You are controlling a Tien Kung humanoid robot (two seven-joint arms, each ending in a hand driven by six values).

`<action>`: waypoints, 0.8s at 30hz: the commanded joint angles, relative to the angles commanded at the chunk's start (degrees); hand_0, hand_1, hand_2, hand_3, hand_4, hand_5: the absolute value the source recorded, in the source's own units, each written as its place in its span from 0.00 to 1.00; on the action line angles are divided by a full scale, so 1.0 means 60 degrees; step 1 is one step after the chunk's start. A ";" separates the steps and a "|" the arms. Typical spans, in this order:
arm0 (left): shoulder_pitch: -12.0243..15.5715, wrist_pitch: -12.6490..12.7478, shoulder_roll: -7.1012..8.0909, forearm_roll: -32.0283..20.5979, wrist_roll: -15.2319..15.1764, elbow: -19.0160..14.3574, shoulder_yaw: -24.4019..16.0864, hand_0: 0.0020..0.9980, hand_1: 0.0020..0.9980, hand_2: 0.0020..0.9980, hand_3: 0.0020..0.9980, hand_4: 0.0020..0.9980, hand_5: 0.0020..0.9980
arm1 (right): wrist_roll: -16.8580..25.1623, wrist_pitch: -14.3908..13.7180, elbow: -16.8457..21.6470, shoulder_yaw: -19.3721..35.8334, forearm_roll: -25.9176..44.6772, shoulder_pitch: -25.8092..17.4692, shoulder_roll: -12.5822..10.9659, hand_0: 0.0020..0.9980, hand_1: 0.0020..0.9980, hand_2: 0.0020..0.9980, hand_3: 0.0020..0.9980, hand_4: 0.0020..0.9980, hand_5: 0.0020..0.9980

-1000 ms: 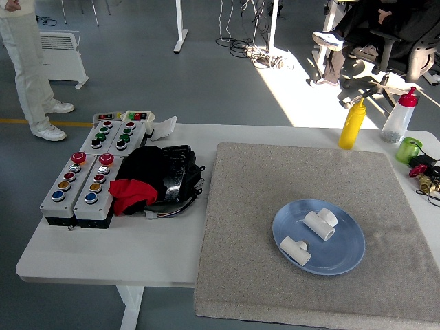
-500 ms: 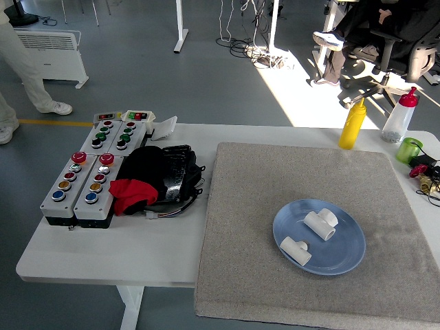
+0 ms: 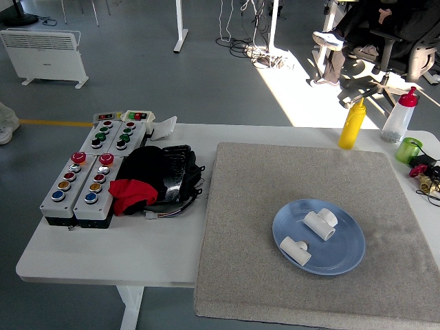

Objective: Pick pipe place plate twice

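Both white pipe tees (image 3: 320,223) and (image 3: 295,249) sit on the blue plate (image 3: 347,258), same spots as a second ago, so the job looks done to me. The plate's on the grey mat (image 3: 275,185) on the worktop (image 3: 103,254). Only change: the person walking past left of the button boxes (image 3: 75,189) is nearly gone. Neither hand shows, so can't tell their state.

No part of the robot's arms or hands shows. A seated person (image 3: 375,31) at the far right wears dark trousers and pale-soled shoes. At the left edge only a white shoe (image 3: 5,130) of another person appears.
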 joint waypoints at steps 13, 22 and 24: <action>-0.0073 0.0042 0.0000 -0.0135 -0.0025 0.0018 0.0067 0.68 0.67 0.69 0.63 0.33 1.00 | 0.0329 -0.0765 -0.0038 0.0141 0.0484 0.0238 0.0101 0.70 0.68 0.68 0.67 0.52 0.51; -0.0099 0.0037 0.0000 -0.0127 -0.0033 0.0025 0.0055 0.68 0.67 0.69 0.63 0.33 1.00 | 0.0415 -0.0817 -0.0022 0.0127 0.0120 0.0217 0.0131 0.70 0.68 0.68 0.67 0.52 0.51; -0.0099 0.0038 0.0000 -0.0127 -0.0031 0.0024 0.0053 0.68 0.67 0.69 0.63 0.33 1.00 | 0.0410 -0.0828 -0.0026 0.0122 0.0093 0.0205 0.0143 0.70 0.66 0.68 0.67 0.51 0.51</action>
